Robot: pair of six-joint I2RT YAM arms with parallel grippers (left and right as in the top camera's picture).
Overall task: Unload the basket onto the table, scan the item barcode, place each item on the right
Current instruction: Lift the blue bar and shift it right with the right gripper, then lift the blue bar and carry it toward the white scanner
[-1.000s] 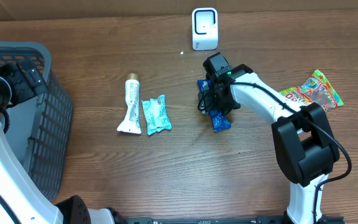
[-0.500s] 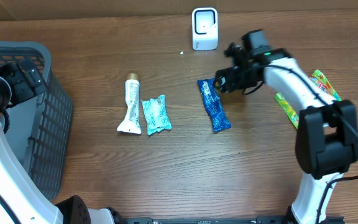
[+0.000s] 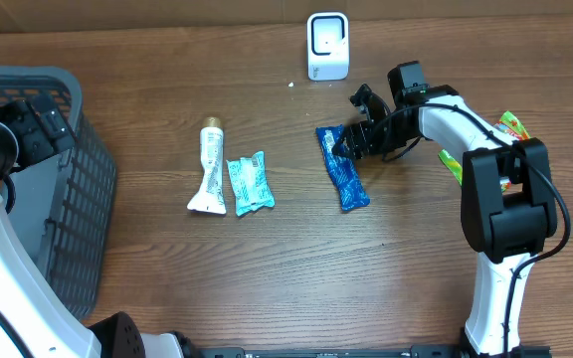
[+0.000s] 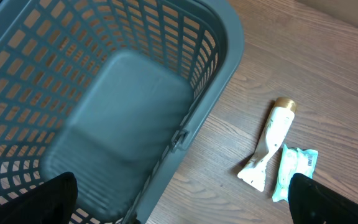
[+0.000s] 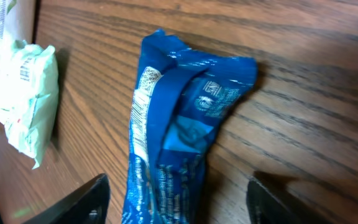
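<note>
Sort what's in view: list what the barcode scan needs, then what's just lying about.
For the job:
blue packet
white scanner
right gripper

Lying about:
white tube
teal packet
colourful candy bag
grey basket

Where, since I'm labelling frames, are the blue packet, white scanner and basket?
blue packet (image 3: 347, 179): overhead view, middle of the wrapper.
white scanner (image 3: 327, 45): overhead view, centre of its front face.
basket (image 3: 86, 199): overhead view, on its mesh side wall.
</note>
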